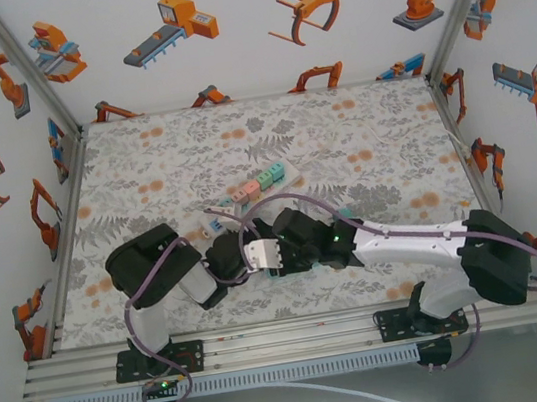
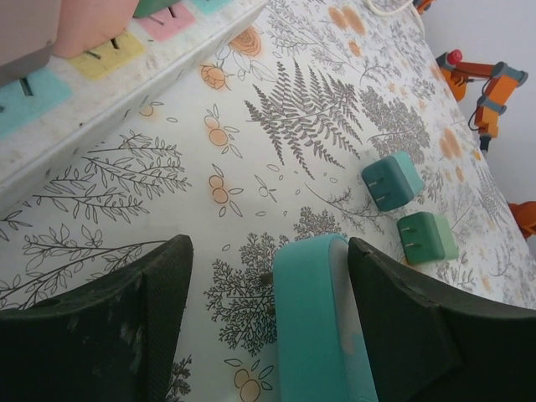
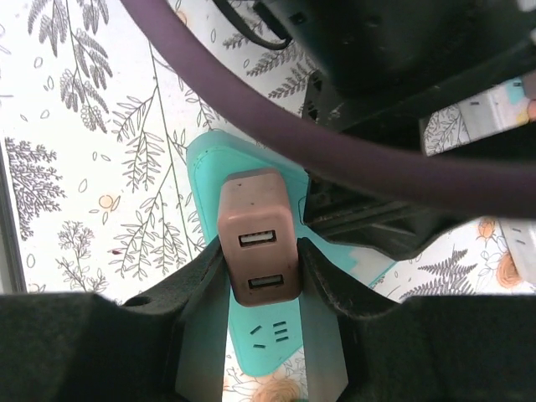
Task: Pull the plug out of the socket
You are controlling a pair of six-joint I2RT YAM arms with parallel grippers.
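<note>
So the table's covered in a floral cloth (image 1: 371, 145), grey ferns and orange blossoms all over, and the white walls (image 1: 248, 62) around it are plastered with stickers (image 1: 172, 25) of orange robot arms and grippers. An aluminium frame (image 1: 289, 334) runs along the near edge where both arms are bolted.

Both arms are bunched up together just near of mid-table. The right gripper (image 3: 258, 260) is clamped tight on the plug (image 3: 255, 209), a pinkish-brown block with two USB ports facing the camera. The plug sits on the teal socket (image 3: 205, 167), which is up off the cloth; can't tell if the prongs are still in. A purple cable (image 3: 251, 109) cuts across above it.

The left gripper (image 2: 270, 247) straddles that same socket with its jaws apart, bare cloth showing between the socket and one finger.

Farther back there's a white strip (image 1: 258, 184) loaded with pastel blocks. A teal plug (image 2: 392, 180) and a green plug (image 2: 427, 237) lie loose on the cloth, just beside each other.
</note>
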